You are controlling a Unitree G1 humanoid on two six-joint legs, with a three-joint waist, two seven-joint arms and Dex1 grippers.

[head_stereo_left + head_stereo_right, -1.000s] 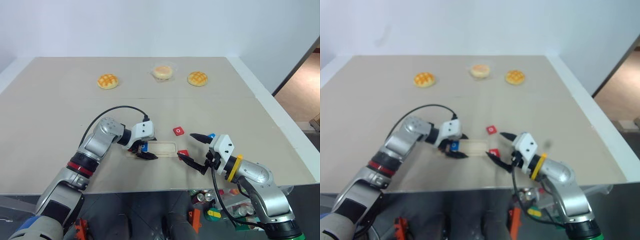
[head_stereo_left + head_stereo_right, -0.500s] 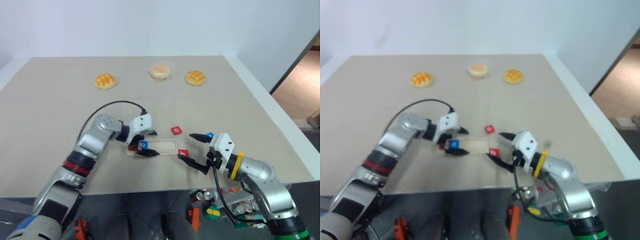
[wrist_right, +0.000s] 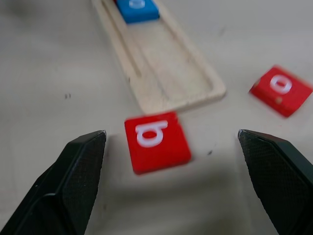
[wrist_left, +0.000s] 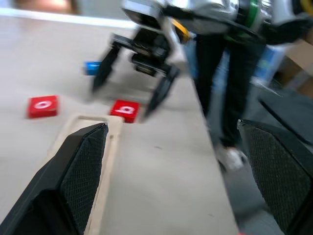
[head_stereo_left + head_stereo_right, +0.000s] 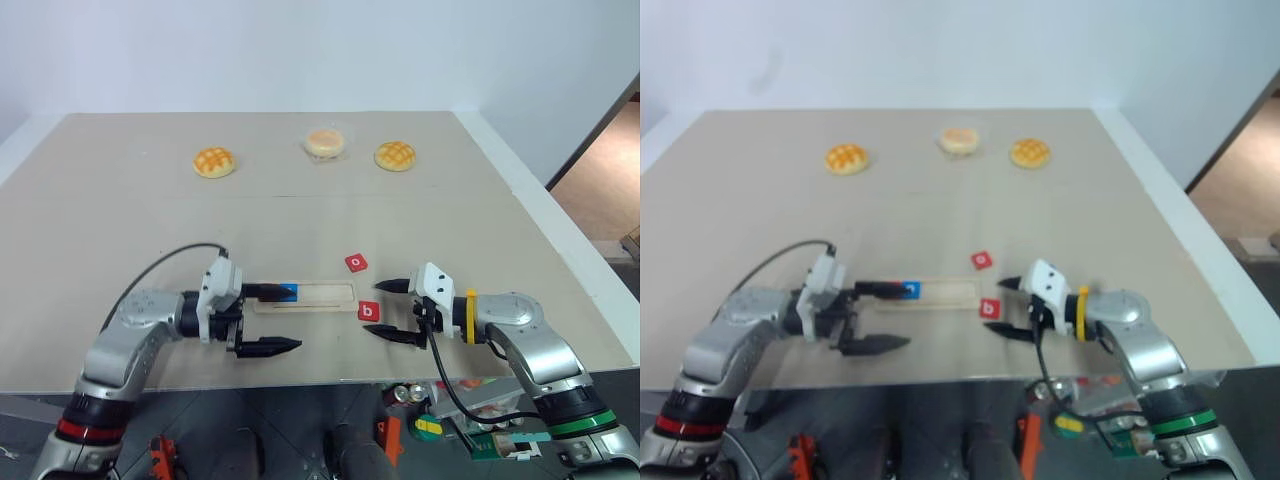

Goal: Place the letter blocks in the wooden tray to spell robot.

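Stretching across both eye views, the beige table [image 5: 420,225] carries everything, with three buns along its far side: a waffle-topped bun [image 5: 215,162] to the left, a paler bun in a clear wrapper [image 5: 325,142] in the middle, and another waffle-topped bun [image 5: 394,156] to the right

Near the front edge lies the wooden tray [image 5: 320,296], a long pale strip running left to right. A blue letter block [image 5: 288,293] sits in the groove at its left end (the letter on it is too small to read); a red block sits just left of it, and the groove to the right is bare wood

The left gripper [image 5: 268,319] hovers at the tray's left end, pointing right, with its jaws spread wide and nothing between them. One black finger lies over the tray's left end beside the blue block; the other reaches out on the near side of the tray, toward the table edge

The right gripper [image 5: 395,311] hangs just right of the tray, pointing left, its jaws likewise wide apart and empty. The red b block [image 5: 369,311] lies flat on the table just off the tray's right end, roughly between the fingertips but apart from them, as the right wrist view shows

A red o block [image 5: 356,263] rests on the table on the far side of the tray's right end, well clear of it. Another small blue block [image 4: 91,67] lies on the table beyond the right gripper
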